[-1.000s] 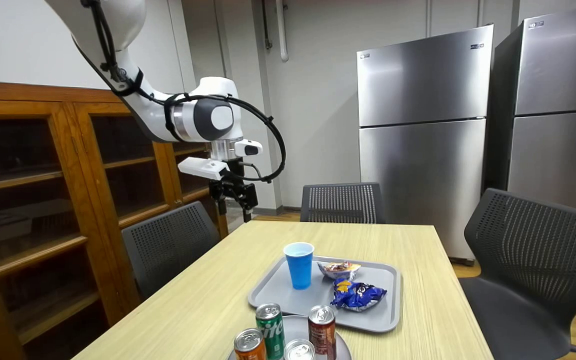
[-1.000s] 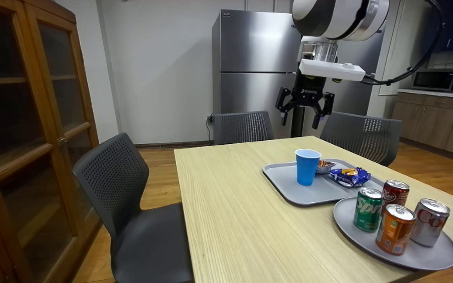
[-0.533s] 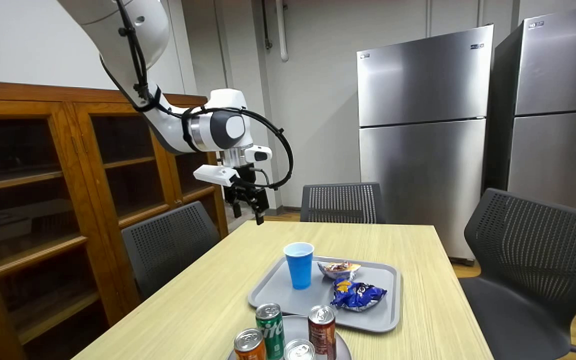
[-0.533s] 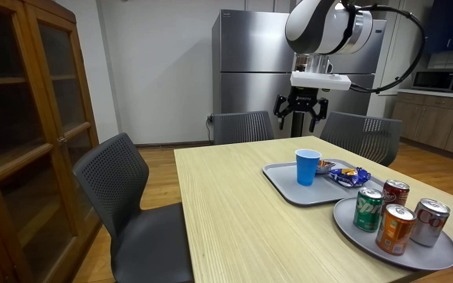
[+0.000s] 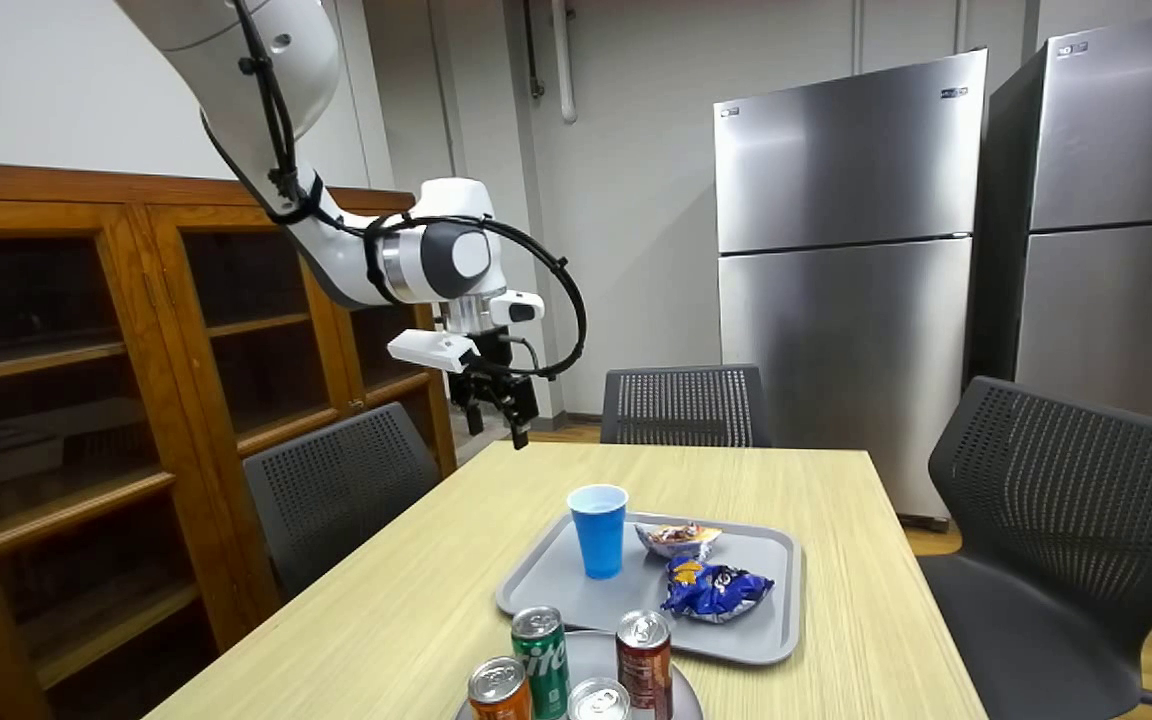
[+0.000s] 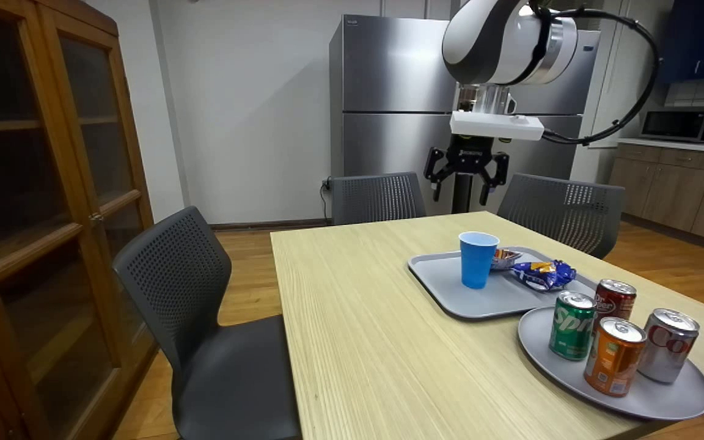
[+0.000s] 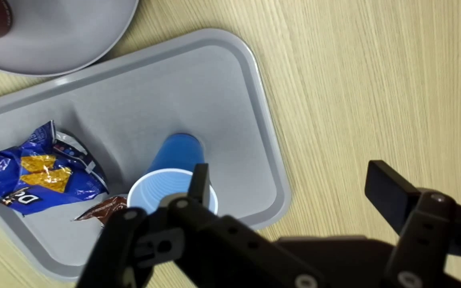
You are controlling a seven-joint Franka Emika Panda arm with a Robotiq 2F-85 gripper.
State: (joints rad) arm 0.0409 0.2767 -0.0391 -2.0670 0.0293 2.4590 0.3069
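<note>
Jaws spread wide, gripping nothing, the gripper [image 6: 460, 194] hung right of centre in an exterior view! Low and left of centre in the wrist view stood the cup [image 7: 168, 178], upright on the tray [image 7: 234, 120]; bag [image 7: 44, 172] far left, plate [image 7: 66, 36] top left.

Your room contains two steel-faced refrigerators [image 5: 846, 290] before a pale wall [image 5: 626, 230], a glass-paned wooden cabinet [image 6: 71, 195], dark perforated-back chairs [image 6: 217, 360], and wood-toned flooring [image 6: 251, 269].

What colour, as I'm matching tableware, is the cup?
The cup is blue outside and paler inside; the wrist view shows it best.
</note>
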